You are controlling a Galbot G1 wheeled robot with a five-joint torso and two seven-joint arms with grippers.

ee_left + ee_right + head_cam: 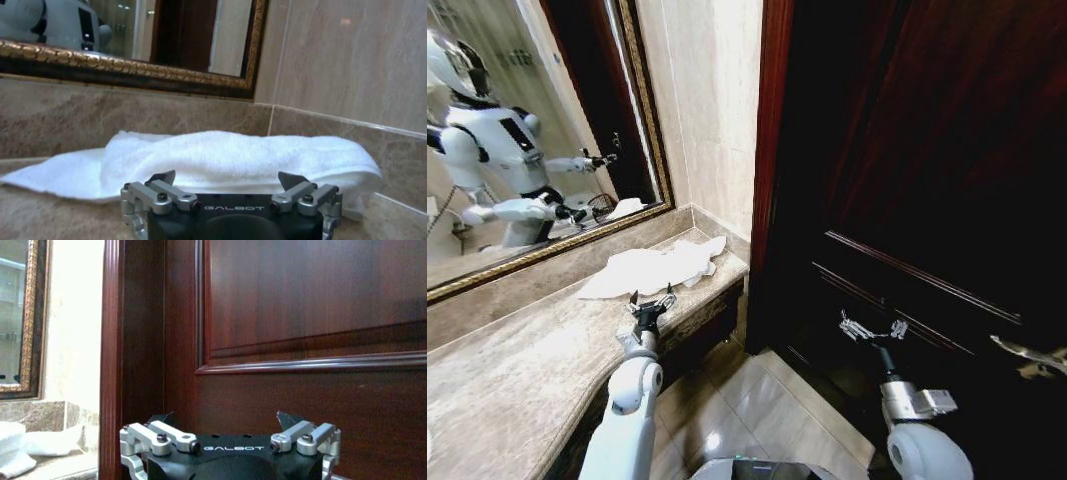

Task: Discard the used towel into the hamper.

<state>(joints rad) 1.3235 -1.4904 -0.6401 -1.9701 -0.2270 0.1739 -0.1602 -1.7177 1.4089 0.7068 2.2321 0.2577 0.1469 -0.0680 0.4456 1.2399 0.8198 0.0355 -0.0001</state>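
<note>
A: Mirror (537, 150) with a gilded frame hangs on the far left, above the marble counter (507, 370). Where is the towel?

B: The white towel (652, 268) lies crumpled on the counter's far right end, near the wall corner. The left gripper (651, 303) hovers just near of it, jaws spread open and holding nothing.

A: And to the right?

B: The right gripper (873, 328) is held up before the dark wooden door (927, 150), well apart from the towel. Its jaws are open too.
</note>
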